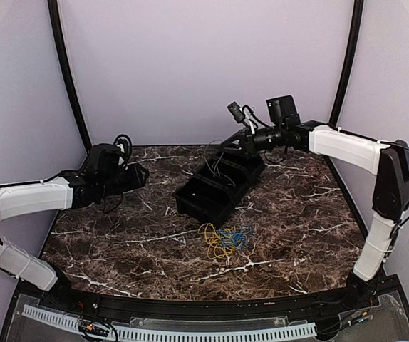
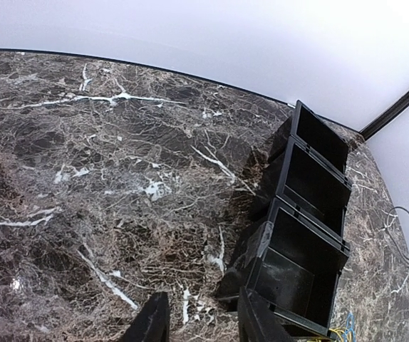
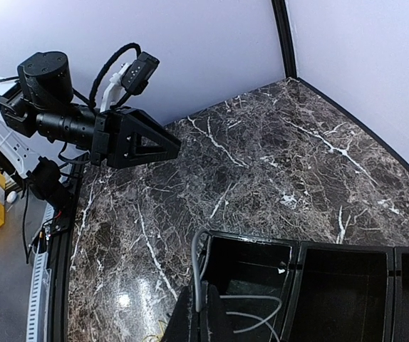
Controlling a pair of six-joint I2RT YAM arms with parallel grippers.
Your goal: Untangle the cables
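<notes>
The cables [image 1: 226, 241] are lying tangled on the surface [image 1: 297, 206] near the tray [image 1: 190, 203] — the left tool [image 2: 204, 296] is hovering with fingers apart, the right tool [image 3: 194, 313] hanging closed over the tray.

The cables [image 1: 225, 241] are a small tangle of thin yellow and blue loops. They lie on the table [image 1: 301, 214], just beside the near end of the black tray [image 1: 190, 204].

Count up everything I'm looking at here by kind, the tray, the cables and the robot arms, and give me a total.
Black plastic three-compartment tray: 1
Tangled bundle of yellow and blue cables: 1
Thin grey cable hanging into the tray's end compartment: 1
White and black robot arms: 2, the left arm and the right arm
Total: 5
</notes>
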